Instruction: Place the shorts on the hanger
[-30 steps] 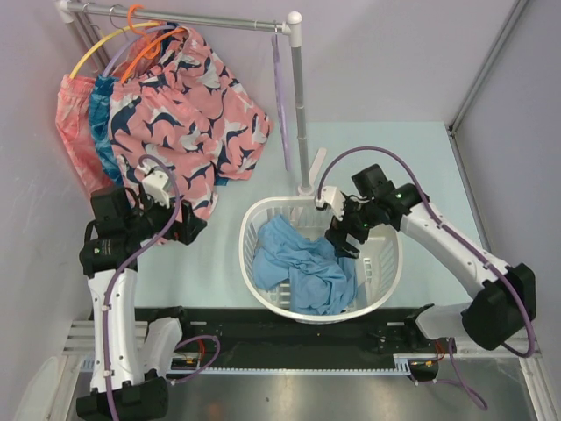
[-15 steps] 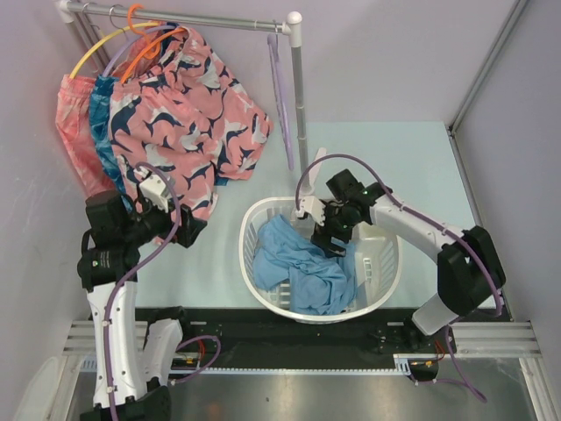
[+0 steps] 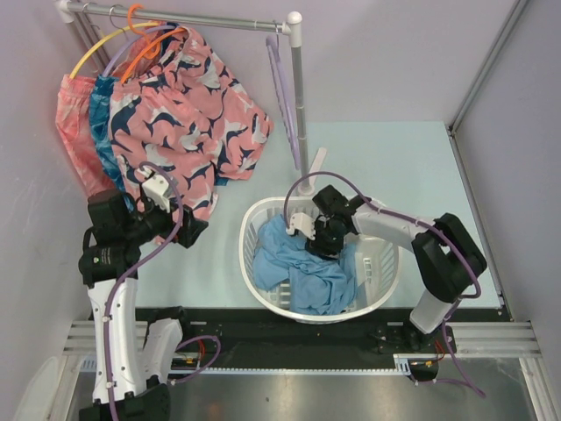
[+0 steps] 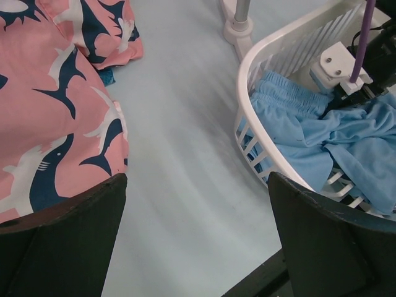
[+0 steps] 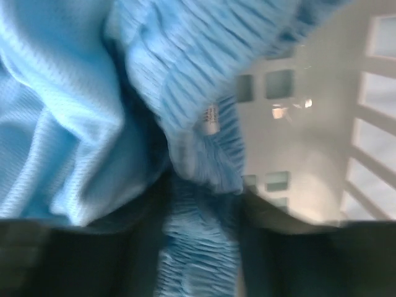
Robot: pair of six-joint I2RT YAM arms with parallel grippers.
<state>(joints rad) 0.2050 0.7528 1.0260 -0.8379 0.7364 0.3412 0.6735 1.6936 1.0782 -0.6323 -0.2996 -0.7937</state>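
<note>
The light-blue shorts (image 3: 298,267) lie crumpled in the white basket (image 3: 244,241). My right gripper (image 3: 323,241) is down inside the basket, at the shorts' upper edge. In the right wrist view its dark fingers (image 5: 124,260) stand close together with the ribbed elastic waistband of the shorts (image 5: 198,80) pinched between them, so this gripper (image 5: 201,235) is shut on the fabric. The lavender hanger (image 3: 285,96) hangs bare from the rail beside the white post. My left gripper (image 4: 197,185) hovers open over the pale table, left of the basket (image 4: 247,124) and the shorts (image 4: 309,136).
Pink patterned shorts (image 3: 193,114) and teal shorts (image 3: 105,132) hang on the rail at the back left, on orange (image 3: 149,39) and yellow (image 3: 88,53) hangers. The rack's post (image 3: 302,114) stands just behind the basket. Walls close in on the left and right.
My right arm has reached further left and down into the basket, and its jaws have closed on the shorts' waistband. The left arm has barely moved.
</note>
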